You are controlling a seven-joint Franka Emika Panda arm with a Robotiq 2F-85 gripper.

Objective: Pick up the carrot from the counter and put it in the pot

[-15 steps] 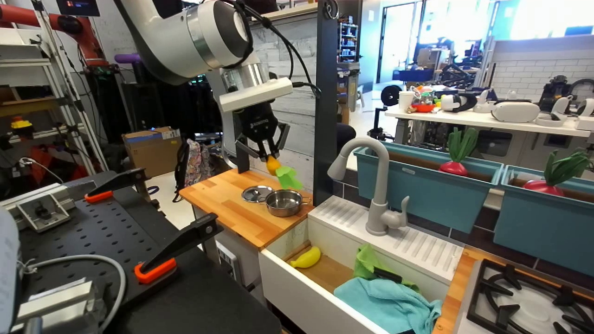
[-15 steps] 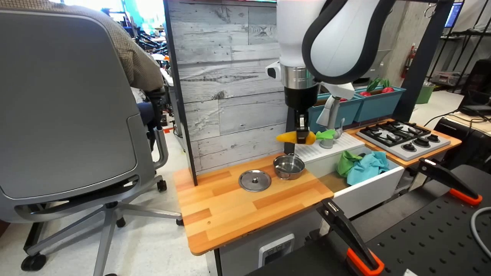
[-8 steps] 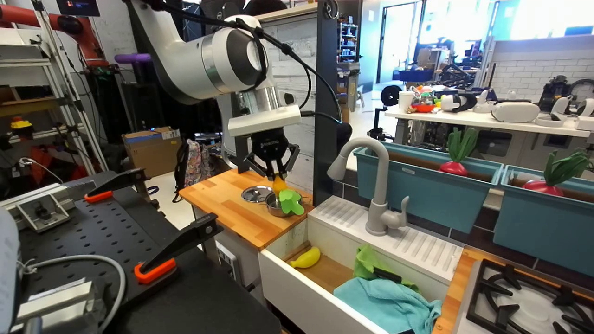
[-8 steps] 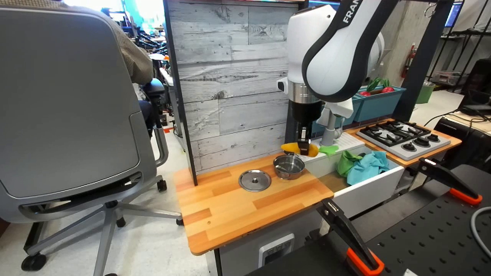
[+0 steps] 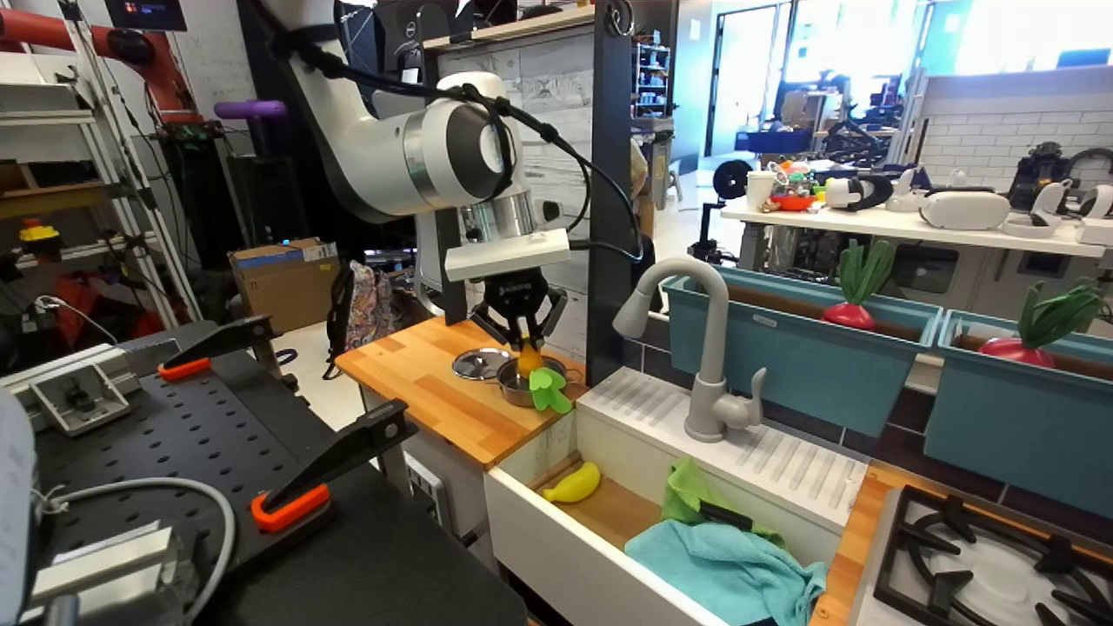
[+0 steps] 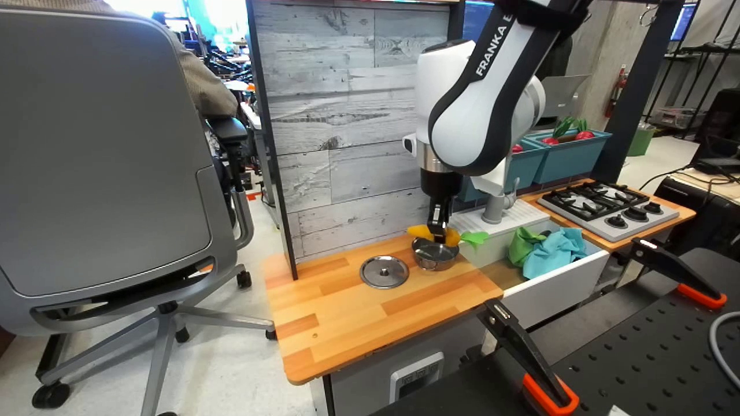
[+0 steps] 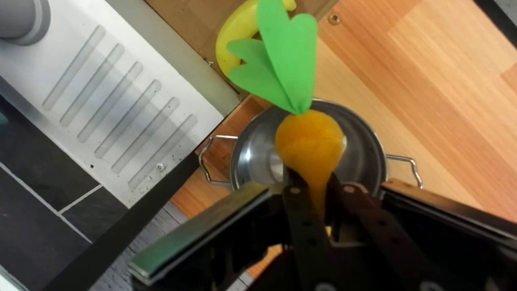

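My gripper (image 5: 527, 337) is shut on the carrot (image 5: 529, 358), which lies roughly level across the fingers. In the wrist view the carrot's orange body (image 7: 310, 139) and green leaves stick out ahead of the fingertips (image 7: 320, 189). The silver pot (image 5: 515, 393) stands on the wooden counter (image 5: 417, 374). In the wrist view the carrot's thick end is over the pot (image 7: 363, 135). In an exterior view the gripper (image 6: 438, 234) and carrot (image 6: 421, 232) are at the pot's rim (image 6: 435, 263); I cannot tell whether they touch it. The carrot's middle is hidden by the fingers.
A metal lid (image 6: 384, 272) lies beside the pot. The white sink (image 5: 600, 556) adjoins the counter, with a yellow banana-like piece (image 5: 574, 483) and cloths (image 5: 730, 565) in it. A faucet (image 5: 711, 348) rises behind the sink. A wooden wall panel (image 6: 352, 173) stands behind the counter.
My gripper has come down with the carrot held in it, from well above the pot to about its rim. The pot and lid have not moved.
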